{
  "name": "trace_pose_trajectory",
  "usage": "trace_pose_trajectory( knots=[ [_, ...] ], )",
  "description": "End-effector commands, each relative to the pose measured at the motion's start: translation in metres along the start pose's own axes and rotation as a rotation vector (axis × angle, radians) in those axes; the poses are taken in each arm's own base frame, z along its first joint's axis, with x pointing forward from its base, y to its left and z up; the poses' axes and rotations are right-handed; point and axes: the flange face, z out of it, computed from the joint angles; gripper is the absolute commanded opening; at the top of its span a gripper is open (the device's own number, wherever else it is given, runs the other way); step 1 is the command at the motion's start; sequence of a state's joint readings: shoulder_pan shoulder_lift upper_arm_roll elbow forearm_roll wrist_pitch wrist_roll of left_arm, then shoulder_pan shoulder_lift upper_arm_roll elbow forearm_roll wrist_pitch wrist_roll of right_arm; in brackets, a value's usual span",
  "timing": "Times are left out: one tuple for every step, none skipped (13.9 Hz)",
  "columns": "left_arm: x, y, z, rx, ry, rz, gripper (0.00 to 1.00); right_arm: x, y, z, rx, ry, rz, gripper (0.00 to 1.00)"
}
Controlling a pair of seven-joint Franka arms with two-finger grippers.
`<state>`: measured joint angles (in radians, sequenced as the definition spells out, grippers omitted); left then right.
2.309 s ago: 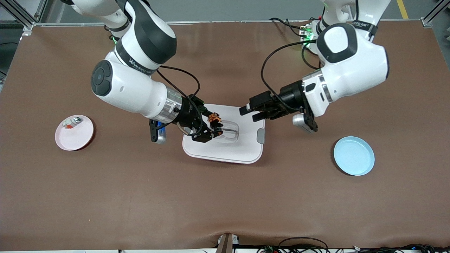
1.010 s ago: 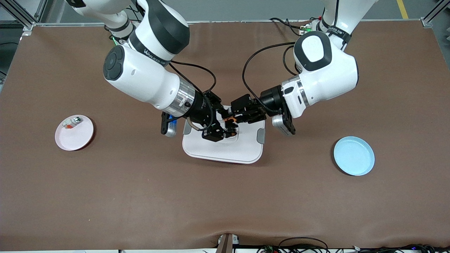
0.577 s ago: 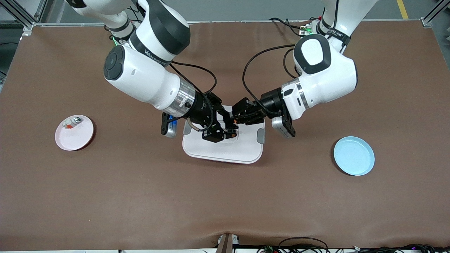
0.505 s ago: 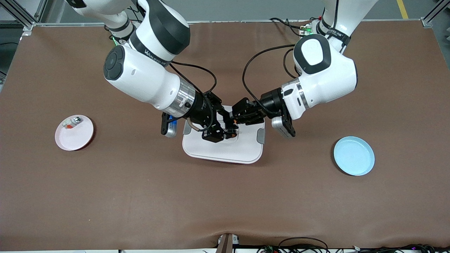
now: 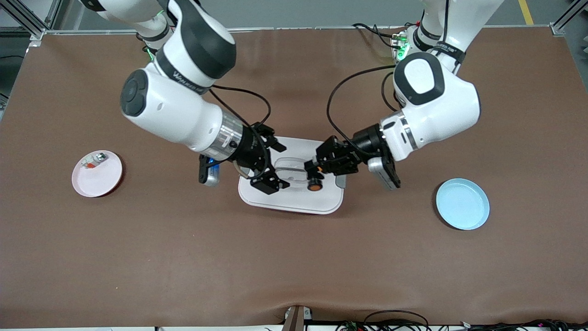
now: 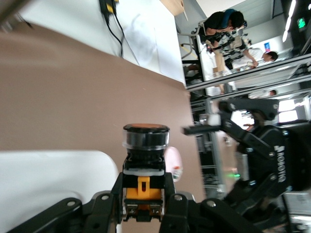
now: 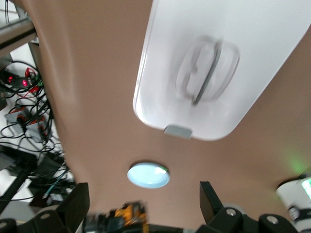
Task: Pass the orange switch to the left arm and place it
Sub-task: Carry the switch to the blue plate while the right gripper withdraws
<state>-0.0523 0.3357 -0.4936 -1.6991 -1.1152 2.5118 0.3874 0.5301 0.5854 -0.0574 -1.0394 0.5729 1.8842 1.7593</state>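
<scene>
The orange switch point(image 5: 314, 183), black with an orange cap, is held in my left gripper point(image 5: 312, 174) above the white box point(image 5: 294, 198). In the left wrist view the switch point(image 6: 145, 145) sits clamped between the two black fingers of the left gripper point(image 6: 144, 194), cap pointing away. My right gripper point(image 5: 277, 166) is open and empty over the box, apart from the switch, on the side toward the right arm's end. In the right wrist view the right gripper point(image 7: 141, 200) is spread wide, and the switch point(image 7: 127, 217) shows blurred past it.
A pink plate point(image 5: 97, 173) with a small silvery part point(image 5: 94, 159) lies toward the right arm's end. A light blue plate point(image 5: 462, 204) lies toward the left arm's end. Cables lie near the left arm's base.
The right gripper held the switch, met the left gripper over the box, then opened and drew back. The left gripper now holds the switch and has pulled away toward its own end.
</scene>
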Motion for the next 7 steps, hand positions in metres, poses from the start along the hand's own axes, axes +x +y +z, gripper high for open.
trace_pose_trajectory(
  knots=[
    [0.022, -0.029, -0.022, 0.129, -0.010, 0.151, 0.00, 0.037, -0.007, -0.034, -0.059, -0.008, -0.124, 1.00],
    [0.030, -0.049, -0.029, 0.195, -0.027, 0.200, 0.00, 0.056, -0.008, -0.051, -0.079, -0.006, -0.185, 1.00],
    [0.036, -0.064, -0.036, 0.250, -0.041, 0.247, 0.00, 0.074, -0.009, -0.064, -0.102, -0.006, -0.234, 1.00],
    [0.041, -0.079, -0.041, 0.305, -0.060, 0.291, 0.00, 0.091, -0.008, -0.082, -0.120, -0.007, -0.284, 1.00],
    [0.045, -0.093, -0.047, 0.354, -0.077, 0.329, 0.00, 0.108, -0.007, -0.095, -0.136, -0.011, -0.331, 1.00],
    [0.048, -0.109, -0.049, 0.400, -0.101, 0.362, 0.00, 0.125, -0.006, -0.108, -0.154, -0.015, -0.372, 1.00],
    [0.052, -0.131, -0.052, 0.446, -0.125, 0.389, 0.00, 0.141, -0.005, -0.123, -0.166, -0.017, -0.414, 1.00]
  ],
)
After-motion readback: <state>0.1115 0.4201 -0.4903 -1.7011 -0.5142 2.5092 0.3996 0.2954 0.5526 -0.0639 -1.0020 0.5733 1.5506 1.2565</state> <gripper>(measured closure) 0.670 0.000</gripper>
